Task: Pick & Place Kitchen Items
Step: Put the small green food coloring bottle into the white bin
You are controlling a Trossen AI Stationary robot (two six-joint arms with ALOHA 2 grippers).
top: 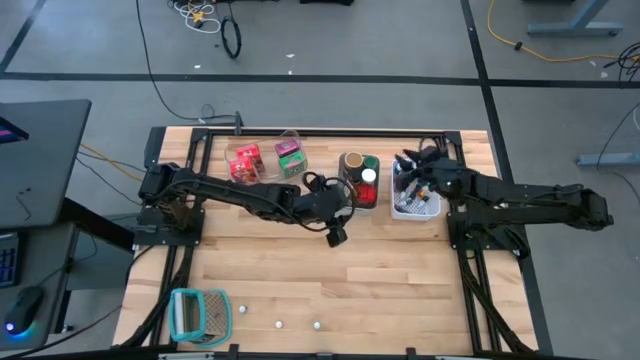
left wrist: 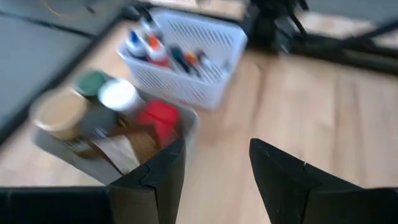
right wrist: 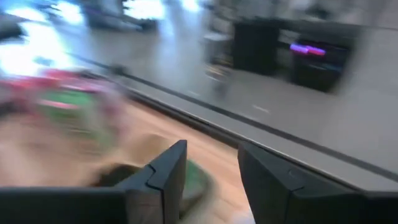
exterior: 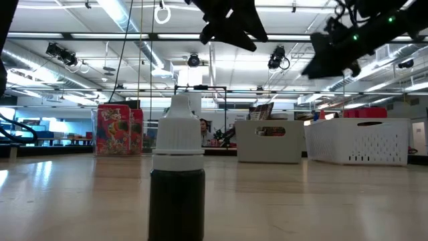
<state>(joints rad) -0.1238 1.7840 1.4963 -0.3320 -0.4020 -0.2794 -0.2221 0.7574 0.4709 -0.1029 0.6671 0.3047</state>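
My left gripper (left wrist: 217, 144) is open with nothing between its fingers. It hovers at mid-table (top: 348, 202), just beside a grey bin (left wrist: 186, 127) that holds a brown jar (top: 352, 162) and capped jars (left wrist: 118, 94). My right gripper (right wrist: 211, 148) is also open with nothing in it, above the white basket (top: 415, 203) of small bottles (left wrist: 152, 46). A red packet (top: 244, 163) and a green packet (top: 291, 158) stand in a clear bin at the far left. A dark bottle with a white cap (exterior: 177, 177) stands upright on its base on the table, close to the low camera.
A teal-and-white ribbed holder (top: 198, 315) lies at the near left corner. Tiny white pieces (top: 280, 323) lie along the near edge. Bare wood (top: 400, 280) stretches between the bins and the near edge.
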